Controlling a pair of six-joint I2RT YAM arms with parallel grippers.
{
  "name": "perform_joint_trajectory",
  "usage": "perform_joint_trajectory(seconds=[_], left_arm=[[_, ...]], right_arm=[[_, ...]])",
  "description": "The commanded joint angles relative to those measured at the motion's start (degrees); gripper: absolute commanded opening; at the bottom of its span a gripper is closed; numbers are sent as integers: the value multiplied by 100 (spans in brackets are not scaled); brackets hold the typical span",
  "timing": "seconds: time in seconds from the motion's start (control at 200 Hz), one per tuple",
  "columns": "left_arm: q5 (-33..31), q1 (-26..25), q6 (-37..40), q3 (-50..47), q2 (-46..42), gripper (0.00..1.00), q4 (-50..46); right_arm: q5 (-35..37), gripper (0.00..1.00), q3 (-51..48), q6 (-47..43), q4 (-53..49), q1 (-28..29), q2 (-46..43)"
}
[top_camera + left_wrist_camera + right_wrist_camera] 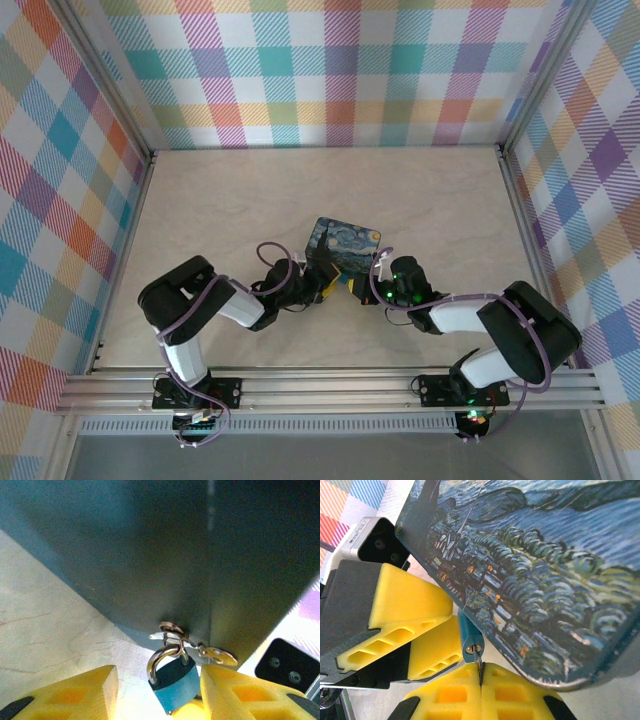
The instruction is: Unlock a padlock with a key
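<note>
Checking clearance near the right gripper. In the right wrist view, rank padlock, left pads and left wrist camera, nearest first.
From the right gripper:
1. padlock, just above its tips, on the pinched key.
2. left pads, to the left, flanking the padlock.
3. left wrist camera, far upper left.

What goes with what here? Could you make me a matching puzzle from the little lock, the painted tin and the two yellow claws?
Things:
A. padlock
B. tin
C. left gripper
D. right gripper

Descriptions:
1. fingers pressed together on a thin key
2. painted with a night sky
3. blue body, silver shackle
4. fingers apart, one on each side of the padlock

Pairs: A-3, B-2, C-4, D-1
</note>
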Motion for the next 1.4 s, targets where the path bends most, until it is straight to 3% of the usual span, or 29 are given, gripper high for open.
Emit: perform_joint_trajectory(seconds=[0.0, 0.81, 1.095, 1.265, 1.395], left_arm=[[-159, -111, -146, 171, 149, 46, 535], [-231, -169, -276, 387, 491, 17, 578], [-294, -168, -252, 344, 244, 2, 145], [-283, -161, -243, 344, 163, 0, 13], [-258, -163, -252, 344, 146, 0, 22]], right_arm=[[-74, 0, -29, 87, 105, 47, -75], [-683, 1, 168, 755, 414, 91, 41], [178, 14, 209, -201, -1362, 82, -1079], [532, 21, 420, -925, -2457, 82, -1688], [743, 33, 649, -1357, -3041, 82, -1961]])
